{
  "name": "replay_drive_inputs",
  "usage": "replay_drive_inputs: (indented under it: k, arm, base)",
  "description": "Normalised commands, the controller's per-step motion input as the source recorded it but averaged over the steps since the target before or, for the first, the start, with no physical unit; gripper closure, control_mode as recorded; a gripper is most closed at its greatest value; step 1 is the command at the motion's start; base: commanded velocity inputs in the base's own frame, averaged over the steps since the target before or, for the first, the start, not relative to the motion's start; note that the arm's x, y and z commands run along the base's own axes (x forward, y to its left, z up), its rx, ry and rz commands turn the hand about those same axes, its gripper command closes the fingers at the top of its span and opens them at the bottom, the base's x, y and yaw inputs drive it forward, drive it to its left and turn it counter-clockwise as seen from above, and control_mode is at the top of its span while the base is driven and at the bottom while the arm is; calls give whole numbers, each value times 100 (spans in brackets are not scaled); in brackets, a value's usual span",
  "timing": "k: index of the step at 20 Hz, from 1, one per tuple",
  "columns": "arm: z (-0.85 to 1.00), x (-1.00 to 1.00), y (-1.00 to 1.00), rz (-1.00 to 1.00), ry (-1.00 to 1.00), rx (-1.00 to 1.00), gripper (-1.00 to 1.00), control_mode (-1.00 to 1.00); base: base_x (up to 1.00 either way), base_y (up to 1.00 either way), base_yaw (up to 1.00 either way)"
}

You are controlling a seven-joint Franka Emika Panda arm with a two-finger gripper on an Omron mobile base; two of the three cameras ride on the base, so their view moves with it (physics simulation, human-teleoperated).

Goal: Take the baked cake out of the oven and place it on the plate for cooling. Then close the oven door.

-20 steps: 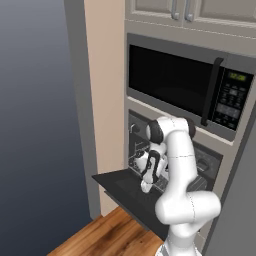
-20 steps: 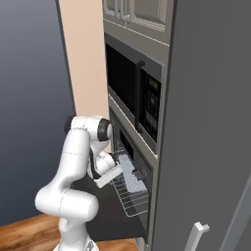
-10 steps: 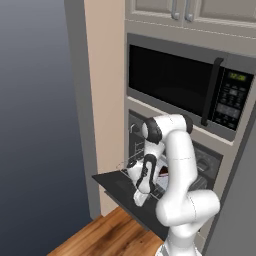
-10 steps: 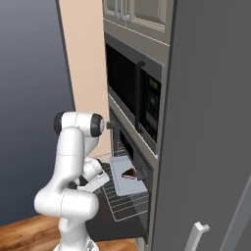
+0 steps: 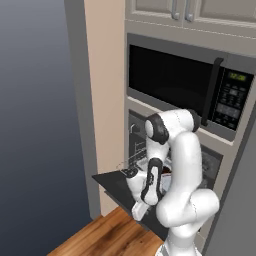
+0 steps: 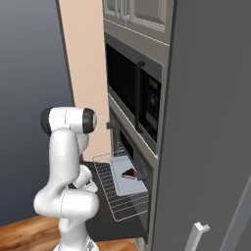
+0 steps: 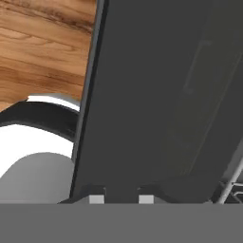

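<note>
Dark gripper [image 7: 121, 198]: jaws open | empty | over oven door [image 7: 142, 95]

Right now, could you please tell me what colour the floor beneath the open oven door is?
The plank floor is warm brown wood grain, clearest in the hand view, beside the dark grey oven door.

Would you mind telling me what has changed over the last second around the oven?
The rack has slid out of the oven over the lowered door, bringing the tray with the cake into the open. The arm drew back and lowered, and the tool is open. The door stayed down and the microwave shut.
</note>
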Motion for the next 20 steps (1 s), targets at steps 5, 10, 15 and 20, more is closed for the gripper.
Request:
replay_drive_inputs:
  k: [5, 10, 15, 20]
  arm:
    - [100, -40, -8, -27, -26, 17, -100, -100]
    - [100, 8, 1, -45, -36, 5, -100, -100]
    - [74, 33, 2, -59, -15, 0, -100, -100]
    - [20, 16, -1, -59, -2, 0, -100, -100]
  base:
    - [0, 0, 0]
    - [0, 0, 0]
    - [0, 0, 0]
    - [0, 0, 0]
